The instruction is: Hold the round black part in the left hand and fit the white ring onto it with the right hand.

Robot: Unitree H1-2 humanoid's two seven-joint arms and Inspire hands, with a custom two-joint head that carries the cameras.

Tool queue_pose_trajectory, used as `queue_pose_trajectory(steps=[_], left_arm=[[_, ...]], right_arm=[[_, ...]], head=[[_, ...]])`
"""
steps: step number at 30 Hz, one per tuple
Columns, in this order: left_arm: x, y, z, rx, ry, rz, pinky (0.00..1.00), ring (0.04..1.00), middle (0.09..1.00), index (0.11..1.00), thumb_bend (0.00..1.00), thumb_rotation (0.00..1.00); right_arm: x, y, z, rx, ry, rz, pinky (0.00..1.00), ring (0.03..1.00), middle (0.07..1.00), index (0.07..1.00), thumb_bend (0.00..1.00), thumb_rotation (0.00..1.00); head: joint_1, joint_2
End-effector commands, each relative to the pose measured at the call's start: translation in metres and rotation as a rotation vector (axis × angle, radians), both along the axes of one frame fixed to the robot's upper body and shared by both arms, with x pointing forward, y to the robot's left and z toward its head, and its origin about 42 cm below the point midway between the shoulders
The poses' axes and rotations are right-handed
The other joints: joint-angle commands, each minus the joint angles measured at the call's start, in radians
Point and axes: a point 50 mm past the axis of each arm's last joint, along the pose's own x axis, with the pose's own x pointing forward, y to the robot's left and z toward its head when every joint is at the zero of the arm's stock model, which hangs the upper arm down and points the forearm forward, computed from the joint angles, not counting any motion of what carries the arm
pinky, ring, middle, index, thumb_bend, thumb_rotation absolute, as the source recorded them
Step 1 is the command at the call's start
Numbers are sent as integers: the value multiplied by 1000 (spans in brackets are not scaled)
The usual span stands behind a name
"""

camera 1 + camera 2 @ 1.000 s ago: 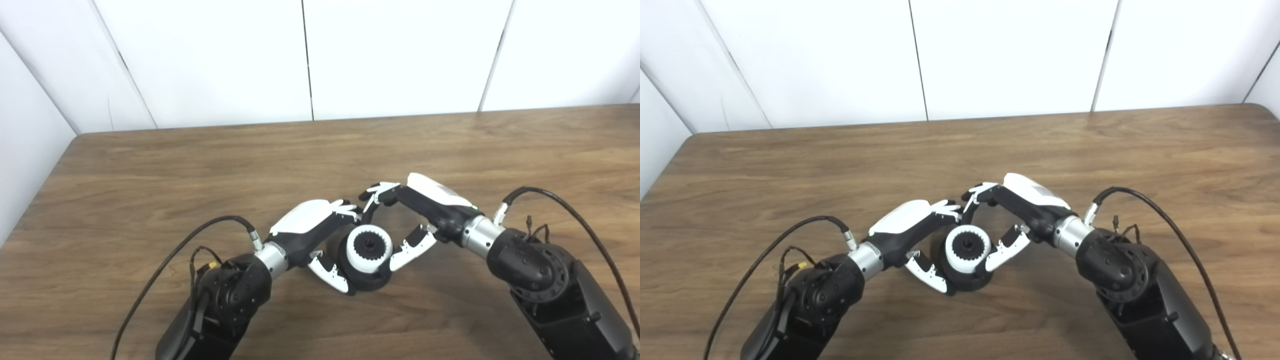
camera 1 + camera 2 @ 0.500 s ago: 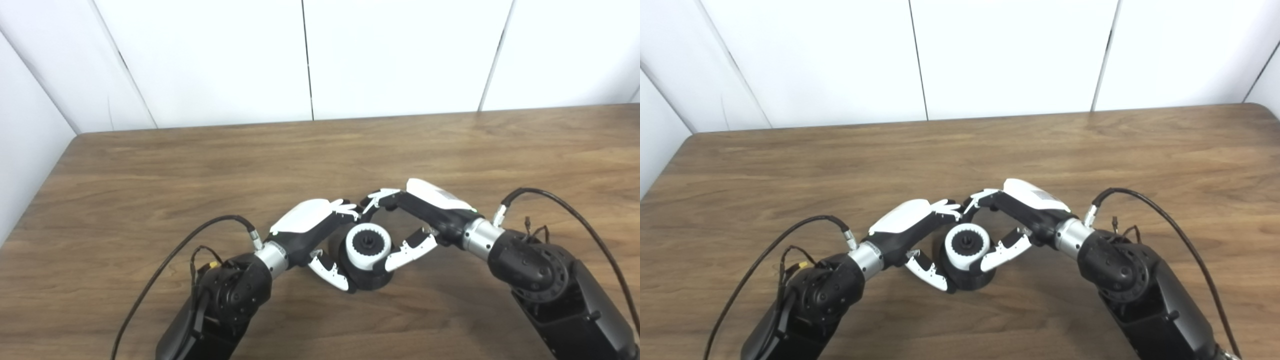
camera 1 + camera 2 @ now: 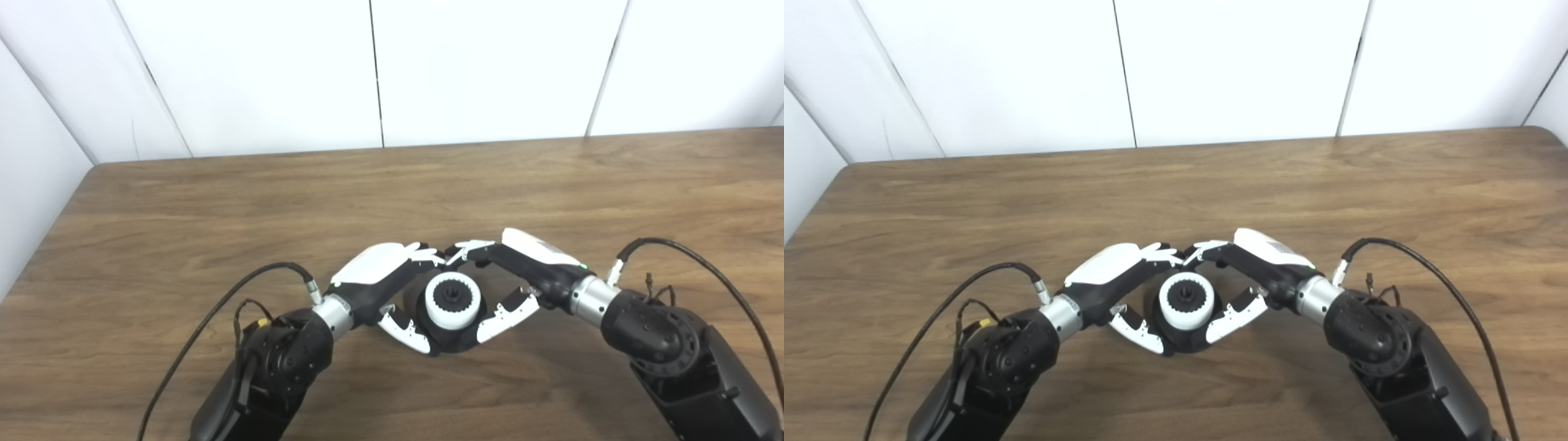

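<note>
The round black part (image 3: 454, 342) rests low over the table, and the white ring (image 3: 453, 310) sits on top of it with its toothed black centre showing. My left hand (image 3: 380, 275) is shut on the black part, fingers curled behind it and thumb against its front left. My right hand (image 3: 534, 261) mirrors it from the right. Its fingers (image 3: 468, 247) arch behind the ring with a gap and meet the left fingertips. Its thumb (image 3: 507, 312) lies beside the part's lower right edge. In the right eye view the ring (image 3: 1185, 315) looks seated level.
The brown wooden table (image 3: 184, 214) stretches to white wall panels at the back. Its left edge and rounded far left corner are in view. Black cables (image 3: 269, 272) loop from both wrists over the table near the forearms.
My right hand has sunk slightly toward the table. The right hand's fingers dropped to meet the left fingertips, and its thumb slid from the ring's side down to the black base.
</note>
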Motion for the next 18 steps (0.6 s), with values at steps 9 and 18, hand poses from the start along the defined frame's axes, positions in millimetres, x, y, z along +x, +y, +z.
queue_pose_trajectory(steps=[9, 18], left_arm=[[1, 13, 10, 25, 32, 25, 897, 1000, 968, 917, 1000, 238], [-1, 29, 16, 54, 32, 47, 900, 1000, 998, 962, 1000, 239]], right_arm=[[10, -11, 18, 50, -54, -42, 838, 948, 911, 760, 1000, 353], [11, -20, 12, 67, -65, -88, 847, 960, 926, 814, 1000, 402]], head=[[14, -4], [24, -10]])
